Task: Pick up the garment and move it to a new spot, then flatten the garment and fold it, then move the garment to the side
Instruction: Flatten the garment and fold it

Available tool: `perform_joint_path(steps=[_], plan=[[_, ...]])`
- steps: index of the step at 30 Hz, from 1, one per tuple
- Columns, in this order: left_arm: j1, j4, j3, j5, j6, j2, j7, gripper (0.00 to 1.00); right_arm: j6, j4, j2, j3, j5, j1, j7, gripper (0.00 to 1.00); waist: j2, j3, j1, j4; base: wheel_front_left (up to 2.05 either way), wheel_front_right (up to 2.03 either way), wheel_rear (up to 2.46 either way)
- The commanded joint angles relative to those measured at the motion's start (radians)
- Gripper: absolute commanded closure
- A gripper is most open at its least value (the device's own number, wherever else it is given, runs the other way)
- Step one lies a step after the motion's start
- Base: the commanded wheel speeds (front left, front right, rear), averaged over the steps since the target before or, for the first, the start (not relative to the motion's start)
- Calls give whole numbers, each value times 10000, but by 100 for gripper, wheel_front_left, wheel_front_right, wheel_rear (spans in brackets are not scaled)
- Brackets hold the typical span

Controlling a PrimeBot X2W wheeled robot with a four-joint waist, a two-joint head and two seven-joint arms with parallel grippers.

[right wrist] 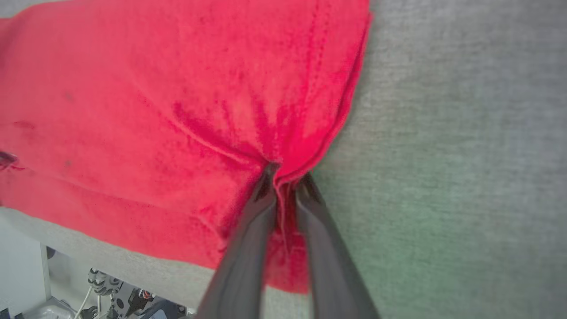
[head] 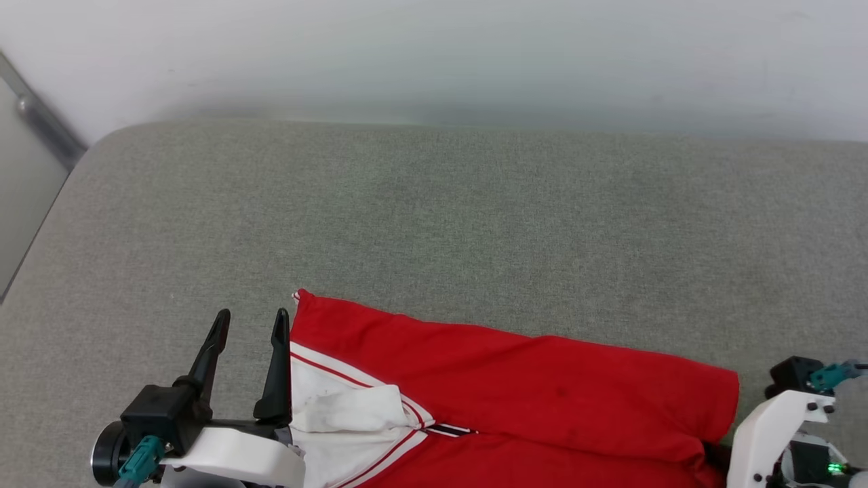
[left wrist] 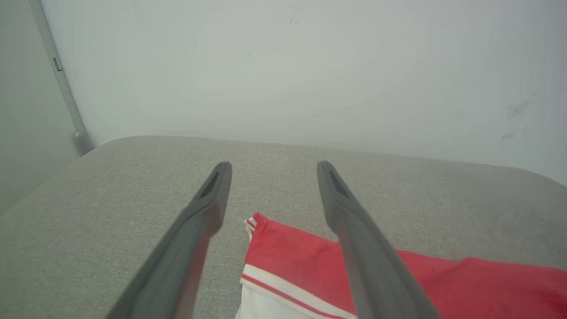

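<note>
Red jersey garment (head: pixel 529 379) with a white sleeve and red-white striped trim, spread along the near edge of a grey woven-fabric cushion (head: pixel 475 203) and pinched at one end.

At the garment's right-hand edge, a gathered fold is clamped between the nearly closed long dark fingers of the right gripper (right wrist: pixel 286 175), and the red cloth is puckered toward their tips. The left gripper (head: pixel 252 317) is held wide open above the cushion, with nothing gripped. Its inner finger is seen just beside the garment's left corner in the head view; it is not touching the cloth. In the left wrist view that striped corner is framed between the two spread fingers.
</note>
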Motion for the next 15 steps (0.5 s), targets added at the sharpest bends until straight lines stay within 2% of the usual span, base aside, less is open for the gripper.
perform_joint_path(steps=[1, 9, 15], plan=[[99, 53, -11, -7, -41, -31, -40, 0, 2, 252, 208, 176, 37, 152, 85, 100, 0, -136, -1, 4, 0, 0, 0], [455, 210, -82, 57, 122, 125, 46, 0, 2, -170, -251, -66, -71, -34, -620, 100, 0, -859, -1, -206, 0, 0, 0], [785, 342, -149, -25, 181, 41, 5, 0, 0, -546, -443, -804, -360, 298, -428, 100, 0, -1150, -1, -435, 0, 0, 0]])
